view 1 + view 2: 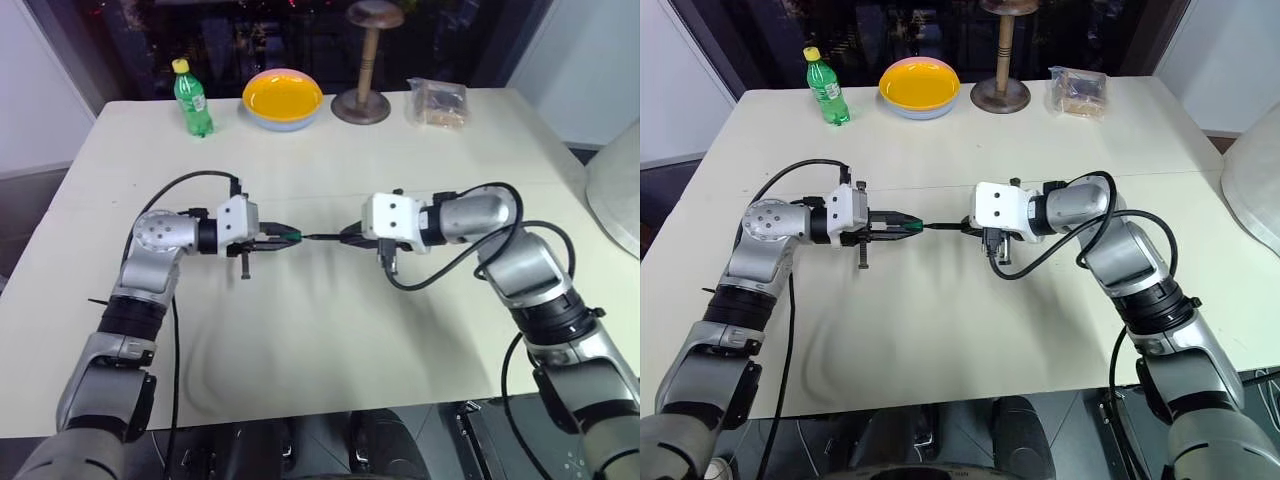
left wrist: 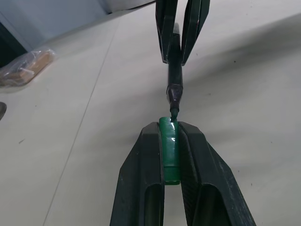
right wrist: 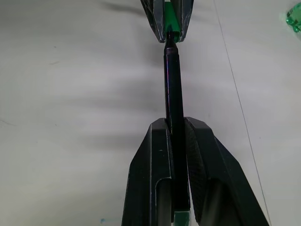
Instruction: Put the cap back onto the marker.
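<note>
Two arms meet above my pale table point(image 1: 330, 350), which carries a green soda bottle point(image 1: 192, 99), a yellow bowl point(image 1: 283, 98), a wooden stand point(image 1: 362, 70) and a bagged snack point(image 1: 437, 102) along its far edge; I cannot read the bottle's label. My left gripper point(image 2: 170, 141) pinches the cap point(image 2: 169, 150), my right gripper point(image 3: 177, 136) clamps the marker point(image 3: 173, 84). My wrist cameras show its tip at the cap's mouth.

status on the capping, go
Left gripper shut on the cap. Right gripper shut on the marker. Marker tip at the cap's mouth, not seated yet. Nothing between them, both held above the table.
</note>
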### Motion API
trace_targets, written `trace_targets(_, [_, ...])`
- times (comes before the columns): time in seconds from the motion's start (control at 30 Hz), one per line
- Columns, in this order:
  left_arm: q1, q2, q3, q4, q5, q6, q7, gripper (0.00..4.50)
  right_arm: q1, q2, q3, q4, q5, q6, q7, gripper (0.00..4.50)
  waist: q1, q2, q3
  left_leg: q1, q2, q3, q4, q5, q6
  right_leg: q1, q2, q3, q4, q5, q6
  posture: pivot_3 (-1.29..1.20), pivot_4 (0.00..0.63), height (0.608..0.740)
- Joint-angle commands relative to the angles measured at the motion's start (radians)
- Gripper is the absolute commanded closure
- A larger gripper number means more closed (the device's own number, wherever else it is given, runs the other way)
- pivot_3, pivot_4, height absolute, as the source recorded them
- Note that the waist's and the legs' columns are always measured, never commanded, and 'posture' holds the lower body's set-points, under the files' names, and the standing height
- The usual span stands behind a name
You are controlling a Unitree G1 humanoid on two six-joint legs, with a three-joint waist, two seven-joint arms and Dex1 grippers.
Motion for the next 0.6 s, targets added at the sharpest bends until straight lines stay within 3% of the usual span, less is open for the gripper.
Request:
trace_targets(0.03, [-0.009,-0.001,0.002,-0.041,-0.015,0.008,0.001,4.50,-0.012,0.004,-0.005,-0.038,0.009,-0.004,-0.008,4.46,0.000,0.000,0.000,0.000,0.000,0.000,0.000,0.000,0.000,0.000,0.000,0.000,0.000,0.000,0.000,0.00,0.150,0.740])
trace_targets(0.6, [0.016,0.030,0.011,-0.075,-0.018,0.034,-0.014,4.50,-0.005,-0.023,-0.010,-0.020,0.001,-0.023,-0.002,4.46,0.000,0.000,0.000,0.000,0.000,0.000,0.000,0.000,0.000,0.000,0.000,0.000,0.000,0.000,0.000,0.00,0.150,0.740])
